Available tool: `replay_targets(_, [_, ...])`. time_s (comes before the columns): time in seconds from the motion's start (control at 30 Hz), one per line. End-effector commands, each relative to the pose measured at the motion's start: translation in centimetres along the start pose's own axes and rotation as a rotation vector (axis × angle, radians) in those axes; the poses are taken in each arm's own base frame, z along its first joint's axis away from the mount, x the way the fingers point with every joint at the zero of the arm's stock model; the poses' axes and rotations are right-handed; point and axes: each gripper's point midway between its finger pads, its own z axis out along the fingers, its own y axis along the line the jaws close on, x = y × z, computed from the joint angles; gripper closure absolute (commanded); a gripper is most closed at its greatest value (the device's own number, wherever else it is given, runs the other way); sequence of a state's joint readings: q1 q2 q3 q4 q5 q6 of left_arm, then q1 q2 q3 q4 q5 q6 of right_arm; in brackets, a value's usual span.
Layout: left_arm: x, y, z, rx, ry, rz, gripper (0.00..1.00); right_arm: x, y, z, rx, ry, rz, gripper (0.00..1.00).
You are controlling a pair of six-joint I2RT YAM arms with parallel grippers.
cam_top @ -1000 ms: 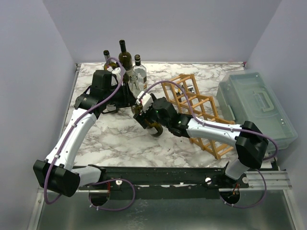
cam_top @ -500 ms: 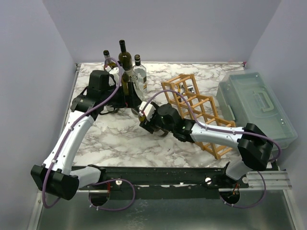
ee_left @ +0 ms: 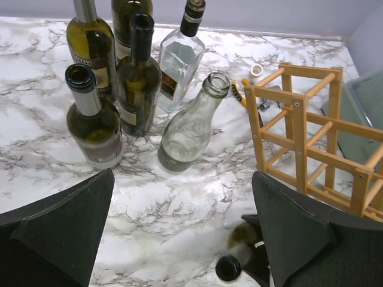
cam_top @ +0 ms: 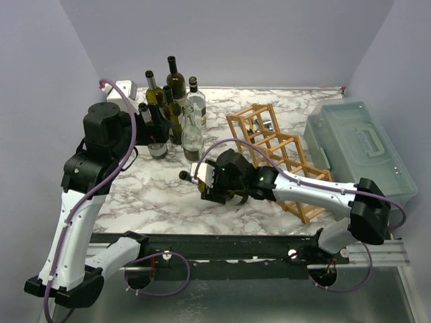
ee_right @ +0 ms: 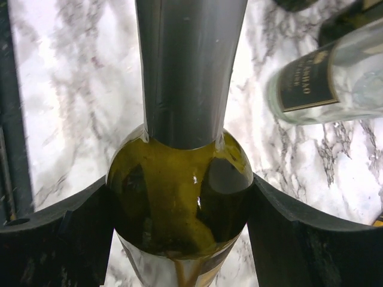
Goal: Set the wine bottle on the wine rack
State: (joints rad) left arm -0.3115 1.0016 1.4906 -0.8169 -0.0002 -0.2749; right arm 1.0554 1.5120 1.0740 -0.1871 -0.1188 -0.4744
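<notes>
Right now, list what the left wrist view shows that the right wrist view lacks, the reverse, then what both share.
Left wrist only: the wine rack, and the left gripper, jaws open. Right wrist only: the table's dark front edge. Both: the right gripper, jaws closed on the wine bottle; that bottle, only part of it from the left wrist; the marble table; the bottle cluster, only edges from the right wrist.

Marble table (cam_top: 151,195). Back left: cluster of upright bottles, namely four dark green bottles (ee_left: 136,84), a capped clear bottle (ee_left: 179,57) and an open clear bottle (ee_left: 190,125) nearest the front. Lidded box (cam_top: 357,151) at right edge. Small white cap (ee_left: 256,72) lying on the marble.
</notes>
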Motion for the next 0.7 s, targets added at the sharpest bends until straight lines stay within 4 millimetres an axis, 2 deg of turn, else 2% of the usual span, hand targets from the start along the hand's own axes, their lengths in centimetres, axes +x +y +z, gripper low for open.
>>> replay_targets(0.0, [3.1,2.4,2.6,-0.115,0.084,0.004,0.01,-2.0,1.6,-3.2,-0.026,0.033,-0.13,0.99])
replay_targets(0.13, [4.0,1.9,4.4,-0.086,0.101,-0.015,0.01,-0.6,2.5,-4.2,-0.062,0.11,-0.214,1.0])
replay_targets(0.27, [4.6,1.3,5.8,-0.054,0.114,-0.037,0.01,-0.2,3.5,-4.8,-0.088,0.141,-0.311,0.99])
replay_targets(0.47, [6.0,1.2,7.5,-0.041,0.155,-0.04,0.01,0.8,3.1,-5.4,-0.064,0.22,-0.415,0.99])
replay_targets(0.67, [8.3,1.9,8.9,-0.055,0.214,-0.026,0.01,2.0,2.9,-6.0,-0.059,0.342,-0.446,1.0])
